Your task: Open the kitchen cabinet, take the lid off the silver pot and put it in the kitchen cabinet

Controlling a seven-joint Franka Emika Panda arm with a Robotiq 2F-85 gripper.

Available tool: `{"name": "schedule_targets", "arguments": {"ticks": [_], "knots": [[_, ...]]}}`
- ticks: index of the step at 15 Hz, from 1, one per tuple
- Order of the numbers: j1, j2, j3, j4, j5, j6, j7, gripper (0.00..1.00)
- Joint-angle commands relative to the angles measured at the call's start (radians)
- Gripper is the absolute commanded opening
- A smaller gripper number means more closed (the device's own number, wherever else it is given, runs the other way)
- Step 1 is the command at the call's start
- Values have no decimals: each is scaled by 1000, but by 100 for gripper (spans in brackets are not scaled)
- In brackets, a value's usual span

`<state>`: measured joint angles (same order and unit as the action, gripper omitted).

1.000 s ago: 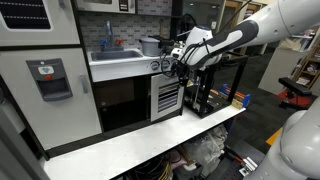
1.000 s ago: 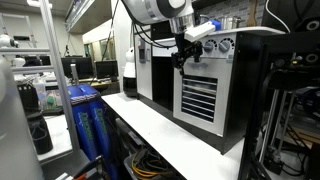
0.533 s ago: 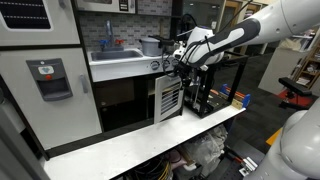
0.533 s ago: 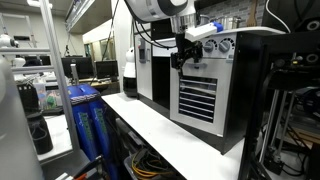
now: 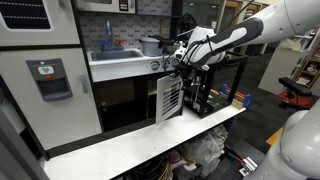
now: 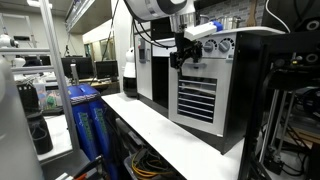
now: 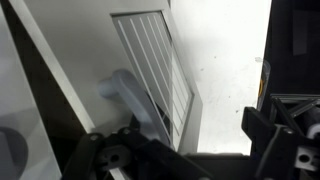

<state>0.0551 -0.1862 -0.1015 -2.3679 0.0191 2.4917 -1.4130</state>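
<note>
While my hand (image 5: 179,63) is at the cabinet door (image 5: 168,98), top edge, door ajar, gripper open, pot (image 5: 150,46) behind.

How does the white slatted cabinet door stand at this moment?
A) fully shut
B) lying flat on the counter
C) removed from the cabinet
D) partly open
D: in an exterior view the cabinet door stands on its hinges, angled out from the toy kitchen's front.
</note>
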Motion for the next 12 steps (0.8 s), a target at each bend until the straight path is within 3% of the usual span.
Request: {"name": "schedule_targets", "arguments": {"ticks": [1, 12], "knots": [[-26, -68, -3, -31, -15, -51, 19, 100], [-30, -139, -7, -80, -21, -77, 22, 100]]}}
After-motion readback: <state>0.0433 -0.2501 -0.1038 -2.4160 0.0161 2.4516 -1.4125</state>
